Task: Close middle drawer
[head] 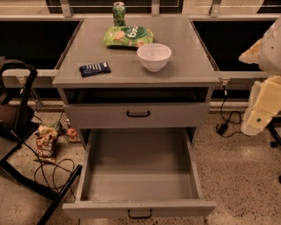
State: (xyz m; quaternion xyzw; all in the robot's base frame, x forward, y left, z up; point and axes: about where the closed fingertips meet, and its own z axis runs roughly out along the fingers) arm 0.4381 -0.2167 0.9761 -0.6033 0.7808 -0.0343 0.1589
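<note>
Worry number 1 is the approach: the middle drawer (139, 176) is pulled all the way out toward the camera, empty inside, with its low front and small black handle (140, 214) right at the bottom edge of the view. The gripper (258, 117) hangs at the far right, higher than the cabinet top and well apart from the front it has to push. The jaws are spread wide. Coming in from that side, I'd guess the arm could clip the drawer's right wall or corner instead of reaching the front. An off-centre shove might also twist the drawer on its runners and jam it. Aim too high and it lands on the upper drawer instead. Push too hard and the slam could shake the surface (189, 66), where a green can (118, 13) stands at the back with a green snack bag (128, 36), a white bowl (154, 56) and a dark blue bar (95, 68). The can is the 1 I'd expect to tip. On the floor to the left there's a black chair frame (19, 110), a second snack bag (45, 147) and loose cables (55, 169). 1 black leg (61, 193) angles in just beside the drawer's left wall, and I can't tell if it touches. A black cord (228, 118) trails on the right, near the arm's path.
</note>
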